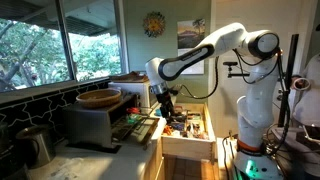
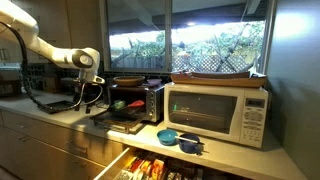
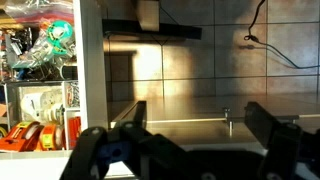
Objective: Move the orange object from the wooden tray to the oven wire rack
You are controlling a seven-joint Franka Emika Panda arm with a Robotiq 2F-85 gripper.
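Wrist view: gripper along the bottom edge; fingers spread wide apart, nothing between them; claw open and empty; past it a cabinet front and a tiled floor.

Nearest in the second exterior view: pale wooden drawer, pulled out below the counter edge, packed with colourful items.

Two blue bowls on the counter, just in front of the white microwave.

Oven wire rack: flat, dark, lying in front of the oven at counter level; what sits on it is too small to tell.

In both exterior views the gripper hangs pointing down, near the rack on the arm's side; touching nothing that I can see.

Wooden tray: on top of the microwave, about as wide as it; low rim hides its floor from both exterior views.

Orange object: cannot pick it out on the tray; a small reddish spot shows in the oven mouth beside a green spot; cannot tell whether that is it.

Wooden bowl on top of the oven; window behind, trees outside.
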